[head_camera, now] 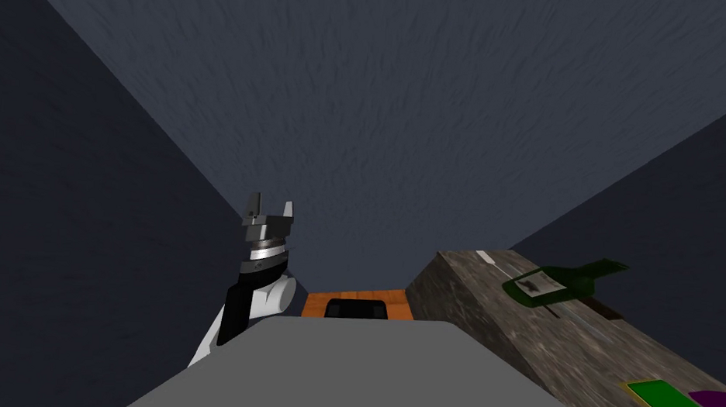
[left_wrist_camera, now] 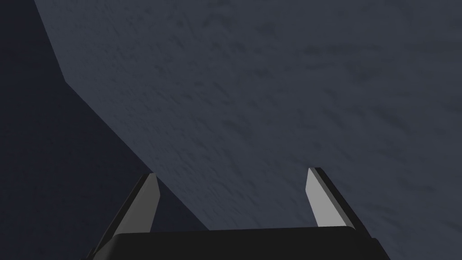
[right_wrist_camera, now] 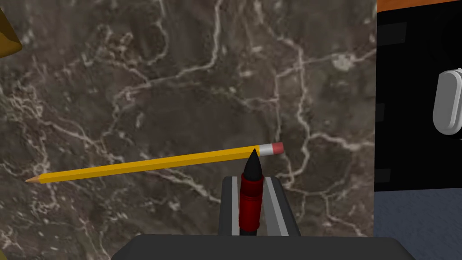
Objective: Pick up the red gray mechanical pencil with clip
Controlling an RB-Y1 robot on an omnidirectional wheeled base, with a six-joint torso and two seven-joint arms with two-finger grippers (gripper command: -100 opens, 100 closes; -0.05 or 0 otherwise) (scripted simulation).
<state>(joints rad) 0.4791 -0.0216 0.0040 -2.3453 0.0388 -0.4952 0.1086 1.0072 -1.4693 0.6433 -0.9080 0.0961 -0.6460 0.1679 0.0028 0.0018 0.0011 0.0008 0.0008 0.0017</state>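
Observation:
In the right wrist view my right gripper [right_wrist_camera: 251, 192] is shut on a red mechanical pencil [right_wrist_camera: 250, 203] with a black pointed tip, held upright between the fingers [right_wrist_camera: 273, 205] above a dark veined stone countertop [right_wrist_camera: 180, 81]. The pencil's tip overlaps the eraser end of a yellow wooden pencil [right_wrist_camera: 153, 163] lying flat on the stone. My left gripper [head_camera: 273, 208] is raised at the left of the head view, open with nothing between its fingers [left_wrist_camera: 322, 198].
The stone counter [head_camera: 517, 337] runs along the right in the head view, carrying a dark green bottle [head_camera: 563, 281] on its side, a green flat item [head_camera: 665, 406] and a purple thing [head_camera: 724, 402]. An orange surface [head_camera: 356, 302] with a black inset lies ahead.

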